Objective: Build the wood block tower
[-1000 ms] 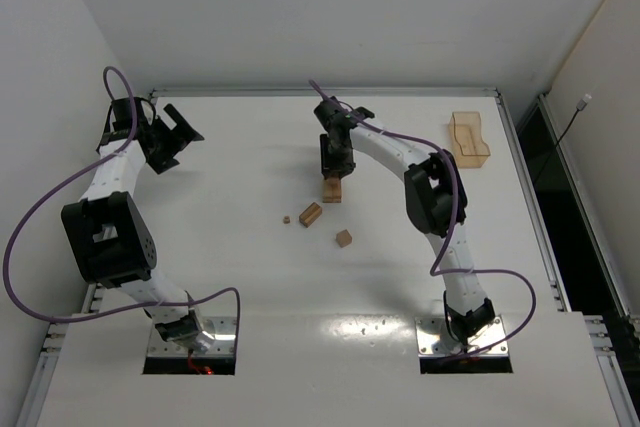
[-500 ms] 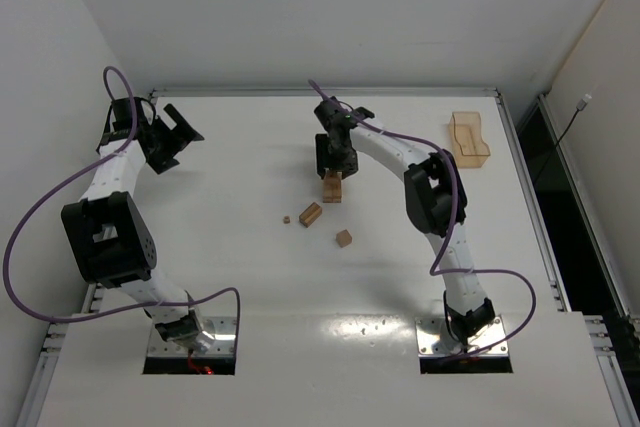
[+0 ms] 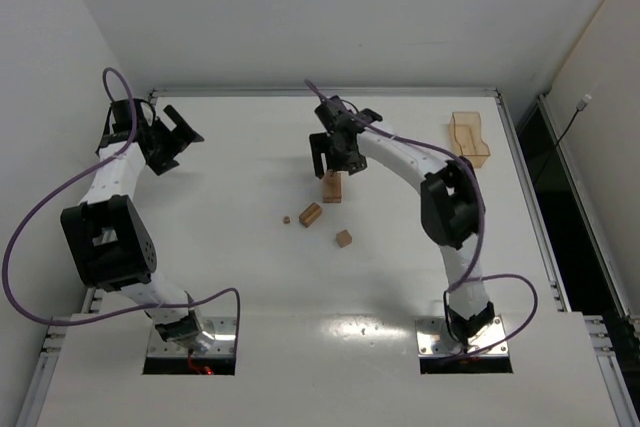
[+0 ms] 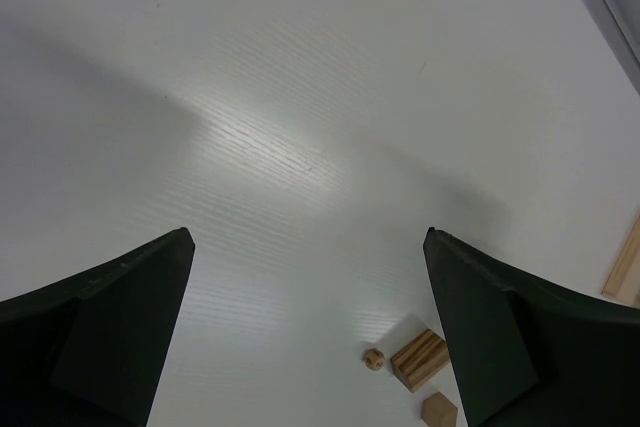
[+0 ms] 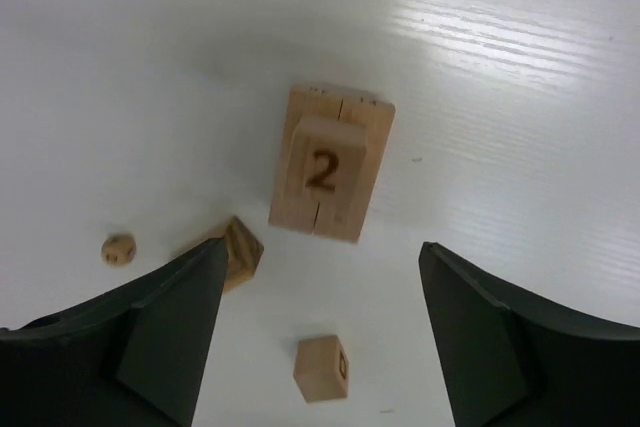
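Note:
The tower (image 3: 332, 187) is a short stack of light-tan wood blocks mid-table. In the right wrist view its top block bears a "2" (image 5: 322, 169) and rests on a wider slab. My right gripper (image 3: 338, 151) is open and empty, just behind and above the tower (image 5: 322, 247). Loose blocks lie in front of the tower: a striped bar (image 3: 310, 214) (image 5: 238, 252), a cube (image 3: 344, 238) (image 5: 322, 367) and a tiny bead-like piece (image 3: 286, 219) (image 5: 118, 249). My left gripper (image 3: 176, 137) is open and empty at the far left (image 4: 308, 237).
A translucent amber tray (image 3: 468, 137) stands at the back right. The left wrist view shows the bar (image 4: 420, 359), bead (image 4: 373, 358) and cube (image 4: 440, 410) at its lower right. The table's raised rim (image 3: 320, 92) runs along the back.
My right gripper has lifted off the tower and drawn back a little, with its jaws now spread wide. The tower stands free. The left arm has not moved.

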`<action>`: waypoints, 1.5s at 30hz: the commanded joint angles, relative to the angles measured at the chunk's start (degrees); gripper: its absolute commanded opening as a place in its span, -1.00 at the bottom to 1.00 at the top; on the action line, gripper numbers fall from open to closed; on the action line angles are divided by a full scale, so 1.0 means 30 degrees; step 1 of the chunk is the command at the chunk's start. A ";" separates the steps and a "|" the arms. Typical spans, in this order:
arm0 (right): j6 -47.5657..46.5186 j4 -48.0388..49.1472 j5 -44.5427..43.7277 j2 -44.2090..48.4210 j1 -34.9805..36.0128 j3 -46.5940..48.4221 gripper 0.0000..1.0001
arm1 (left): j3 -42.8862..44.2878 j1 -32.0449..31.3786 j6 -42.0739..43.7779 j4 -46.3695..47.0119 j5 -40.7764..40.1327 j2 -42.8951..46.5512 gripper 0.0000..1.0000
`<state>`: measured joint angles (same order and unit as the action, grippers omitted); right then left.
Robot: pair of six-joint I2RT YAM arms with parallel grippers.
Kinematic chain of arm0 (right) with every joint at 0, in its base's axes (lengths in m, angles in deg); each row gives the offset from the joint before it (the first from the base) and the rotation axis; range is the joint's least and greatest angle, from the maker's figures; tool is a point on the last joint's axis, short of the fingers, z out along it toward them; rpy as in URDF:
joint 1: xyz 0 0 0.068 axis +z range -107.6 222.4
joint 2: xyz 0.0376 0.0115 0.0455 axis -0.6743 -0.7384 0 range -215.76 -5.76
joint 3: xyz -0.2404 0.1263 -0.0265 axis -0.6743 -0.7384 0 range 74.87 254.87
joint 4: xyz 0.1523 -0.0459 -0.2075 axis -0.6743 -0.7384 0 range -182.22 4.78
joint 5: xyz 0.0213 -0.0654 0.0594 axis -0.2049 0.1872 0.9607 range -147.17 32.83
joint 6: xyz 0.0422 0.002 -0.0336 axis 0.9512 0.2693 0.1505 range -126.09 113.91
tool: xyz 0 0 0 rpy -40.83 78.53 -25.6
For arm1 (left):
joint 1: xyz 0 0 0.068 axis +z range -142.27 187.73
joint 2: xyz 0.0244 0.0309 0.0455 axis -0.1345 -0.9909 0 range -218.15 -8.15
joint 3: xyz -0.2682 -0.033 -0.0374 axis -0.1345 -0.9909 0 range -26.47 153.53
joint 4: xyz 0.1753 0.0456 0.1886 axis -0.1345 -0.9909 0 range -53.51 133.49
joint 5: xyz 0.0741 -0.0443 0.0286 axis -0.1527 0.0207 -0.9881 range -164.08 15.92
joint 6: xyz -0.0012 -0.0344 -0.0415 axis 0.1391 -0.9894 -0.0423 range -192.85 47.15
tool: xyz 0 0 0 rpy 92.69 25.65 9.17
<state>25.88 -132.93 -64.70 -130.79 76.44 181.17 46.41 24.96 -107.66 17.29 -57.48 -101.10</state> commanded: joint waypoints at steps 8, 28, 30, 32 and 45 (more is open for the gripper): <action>-1.1086 0.3948 0.4113 1.2578 0.1043 -1.2337 0.70 | -0.2320 0.0056 0.0440 0.1290 0.0006 0.3795 1.00; -0.5034 0.5240 0.4916 1.0069 0.2744 -1.2673 -0.01 | -0.2878 0.0056 0.0265 0.1290 -0.0055 0.4469 1.00; -0.4158 0.4682 0.3482 0.9600 0.2744 -1.2231 -0.01 | -0.2878 0.0056 0.0265 0.1290 -0.0231 0.4469 1.00; -0.3278 0.4212 0.2744 0.9336 0.2336 -1.1967 -0.06 | -0.2878 0.0056 0.0265 0.1115 -0.0231 0.4469 1.00; -0.3390 0.3977 0.5614 0.6905 0.1016 -1.2233 -0.12 | -0.2878 0.0056 0.0089 0.1290 -0.0231 0.3912 1.00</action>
<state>15.37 -120.93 -51.13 -109.41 78.94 142.72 37.88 24.96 -106.78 19.32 -58.01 -89.99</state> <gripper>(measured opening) 0.444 0.996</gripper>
